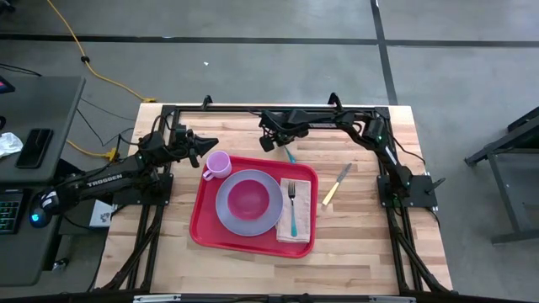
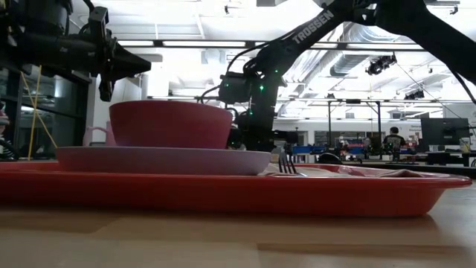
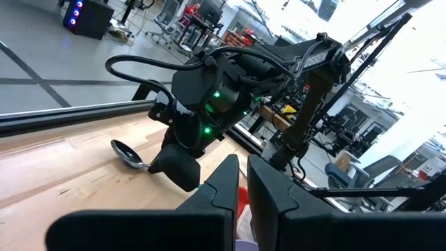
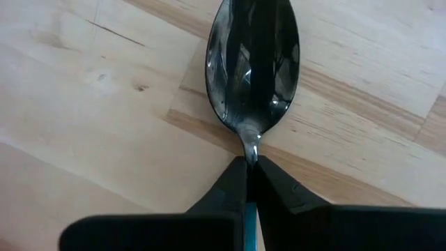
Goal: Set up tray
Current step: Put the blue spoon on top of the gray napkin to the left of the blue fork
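The red tray (image 1: 206, 225) lies mid-table and carries a lavender plate (image 1: 227, 217) with a pink bowl (image 1: 247, 198), a pink cup (image 1: 219, 163), and a fork (image 1: 292, 202) on a napkin. A teal-handled spoon (image 1: 289, 155) lies on the wood just beyond the tray's far edge, and my right gripper (image 1: 269, 141) is shut on it. My left gripper (image 1: 208, 145) hovers level above the table beside the cup, fingers (image 3: 230, 185) slightly apart, holding nothing. My right gripper pinches the spoon's thin neck (image 4: 250, 152), just behind the bowl (image 4: 252, 63), between its two fingertips. The fingers come steeply from above. The teal handle (image 4: 249, 216) runs back between them. The bowl rests hollow side up on the wooden table.
A yellow-handled knife (image 1: 337, 183) lies on the wood to the right of the tray. A black frame (image 1: 253, 109) runs along the table's far edge behind both grippers. Bare wood lies near the front edge and right of the knife.
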